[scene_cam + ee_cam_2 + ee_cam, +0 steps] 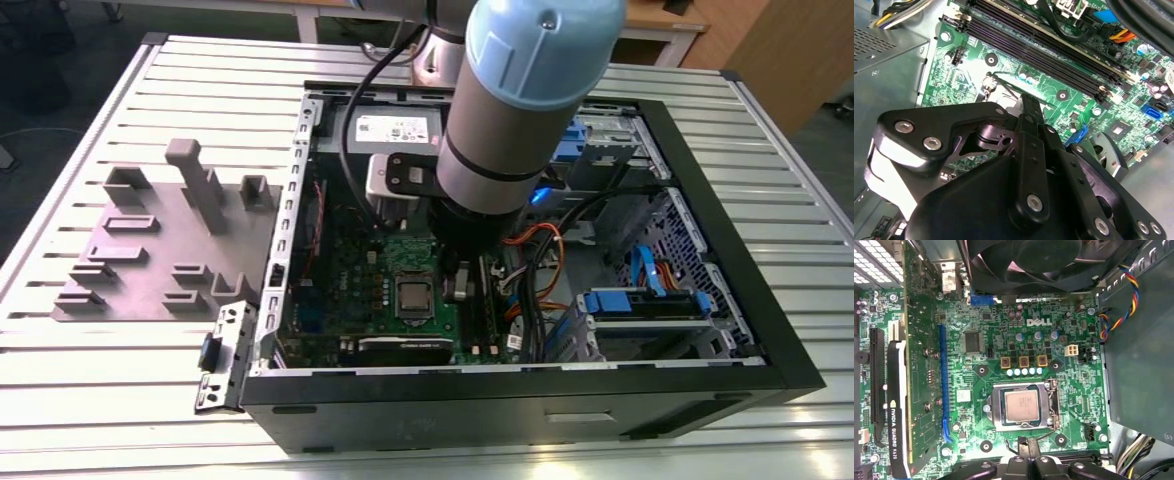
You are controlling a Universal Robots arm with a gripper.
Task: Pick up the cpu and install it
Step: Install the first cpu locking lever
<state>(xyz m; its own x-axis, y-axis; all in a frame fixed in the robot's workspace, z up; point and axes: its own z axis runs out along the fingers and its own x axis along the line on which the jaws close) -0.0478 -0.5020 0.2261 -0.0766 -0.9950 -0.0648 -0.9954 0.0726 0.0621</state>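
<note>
The cpu (1021,406), a small square chip with a pale silver top, lies flat in the metal socket frame (998,410) on the green motherboard (994,340). In the exterior view the cpu (412,294) lies mid-board, just left of the arm's lower end. My gripper (1024,442) hovers beside the socket's edge, apart from the chip, its black fingers (1046,465) pressed together with nothing between them. Close to the fingertips runs the socket's thin wire lever (1041,436). The second wrist view has the gripper (1030,104) from behind, over the board near the memory slots (1044,55).
The open black PC case (747,300) lies on a slatted metal table (107,400). A graphics card (896,410) runs along one side of the board, and a black fan (1044,265) overhangs it. Cables (534,280) and blue drive bays (641,300) crowd the exterior view's right. A grey fixture (147,250) stands outside.
</note>
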